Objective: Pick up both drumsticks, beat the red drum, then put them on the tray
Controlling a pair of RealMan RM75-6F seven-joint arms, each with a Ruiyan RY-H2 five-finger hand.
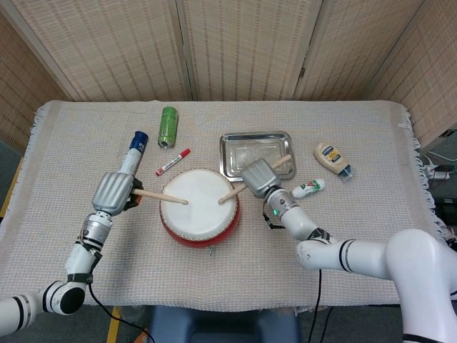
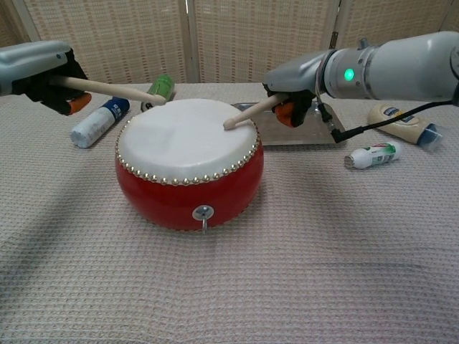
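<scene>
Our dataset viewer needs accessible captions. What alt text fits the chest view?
Two robot hands each hold a drumstick over a red drum: the right hand has its stick's tip at the white drumhead, the left hand holds its stick raised. A metal tray lies behind on the cloth-covered table.

A green can (image 1: 168, 126), red marker (image 1: 173, 162), blue-capped tube (image 1: 132, 152), yellow bottle (image 1: 332, 158) and small white bottle (image 1: 309, 188) lie scattered.
</scene>
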